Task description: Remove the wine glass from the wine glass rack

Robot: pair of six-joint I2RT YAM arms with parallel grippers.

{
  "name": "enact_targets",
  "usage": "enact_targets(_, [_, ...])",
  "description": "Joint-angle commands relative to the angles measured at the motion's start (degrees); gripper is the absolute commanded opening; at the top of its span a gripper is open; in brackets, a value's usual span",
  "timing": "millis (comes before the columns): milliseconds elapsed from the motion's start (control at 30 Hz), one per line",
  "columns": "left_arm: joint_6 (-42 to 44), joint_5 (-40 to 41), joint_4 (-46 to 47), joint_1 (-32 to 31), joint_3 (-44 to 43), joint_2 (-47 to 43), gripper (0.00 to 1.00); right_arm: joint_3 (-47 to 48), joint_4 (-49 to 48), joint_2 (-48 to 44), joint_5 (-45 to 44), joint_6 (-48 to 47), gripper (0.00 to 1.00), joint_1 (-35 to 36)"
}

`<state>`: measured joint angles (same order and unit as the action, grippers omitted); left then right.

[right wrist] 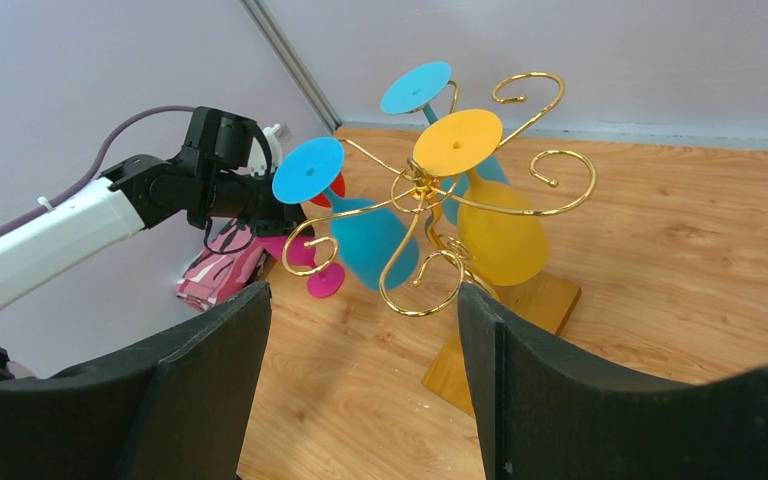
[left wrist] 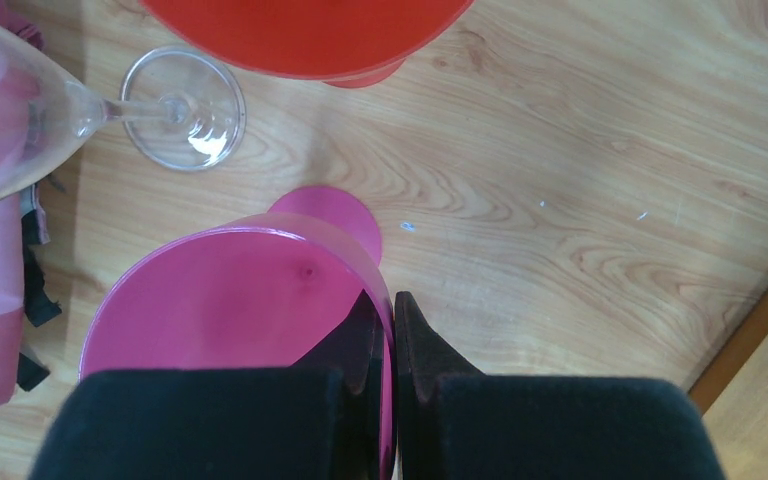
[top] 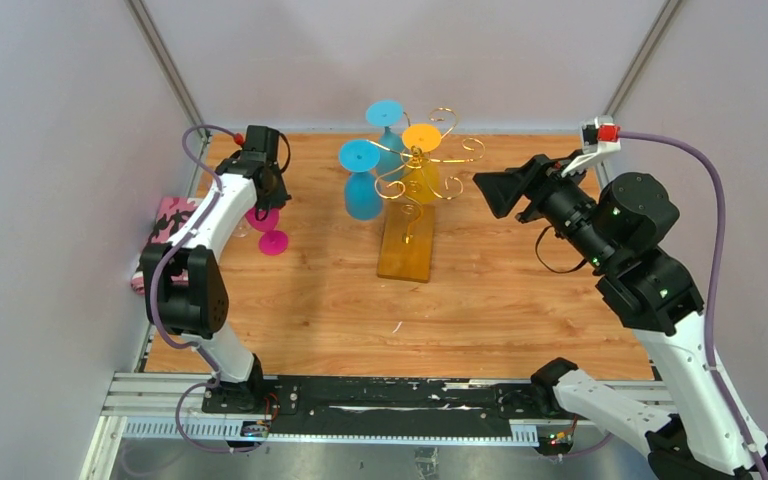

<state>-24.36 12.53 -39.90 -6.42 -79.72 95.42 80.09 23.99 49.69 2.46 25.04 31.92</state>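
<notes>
Partly done: 1 magenta wine glass (left wrist: 220,300) off the wine glass rack (top: 407,250), pinched at its rim by the closed left claw (left wrist: 388,312) at the left side of the table (top: 520,300), not yet let go. Facing the rack, right claw (right wrist: 362,300) spread wide, empty. Left hanging: 2 cyan glasses (top: 363,200), 1 yellow glass (top: 422,178). Also off: 1 red glass (left wrist: 300,30), 1 clear glass (left wrist: 182,108) standing upright.

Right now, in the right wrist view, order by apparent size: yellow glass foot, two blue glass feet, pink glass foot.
1. yellow glass foot
2. lower blue glass foot and upper blue glass foot, alike
3. pink glass foot
</notes>
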Motion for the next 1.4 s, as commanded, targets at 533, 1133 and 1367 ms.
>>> enact_targets(533, [2.3, 1.0, 0.0, 0.1, -2.9, -5.7, 0.46, -3.5, -3.3, 0.3, 1.4, -0.7, 0.75, 0.7])
enact_targets(1133, [-1.1, -13.0, 5.9, -3.2, -9.4, -27.8, 0.61, 0.7, -2.8, 6.7, 0.8, -0.7, 0.74, -2.1])
enact_targets(1367, [-11.1, -30.5, 15.0, -3.2, -5.0, -25.2, 0.62, -1.4, -4.1, 6.5, 1.9, -0.8, 0.72, -3.5])
